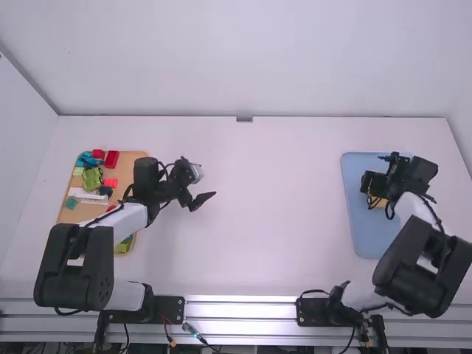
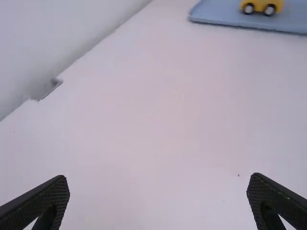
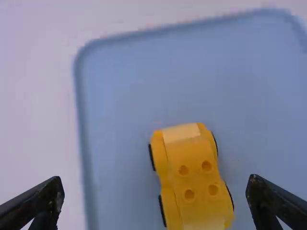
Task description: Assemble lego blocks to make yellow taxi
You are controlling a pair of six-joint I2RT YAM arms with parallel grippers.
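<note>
**Yellow Taxi Looks Nearly Built**

The yellow car point(image 3: 195, 165) stands on the blue tray point(image 3: 115, 100), already with wheels. Its top shows bare studs, so maybe a roof piece is left. Left hand point(image 2: 158, 178) and right hand point(image 3: 156, 179) are both spread, empty.

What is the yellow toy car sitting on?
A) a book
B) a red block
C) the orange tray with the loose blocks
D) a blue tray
D: the yellow car rests on the blue tray, between the right gripper's open fingers.
</note>
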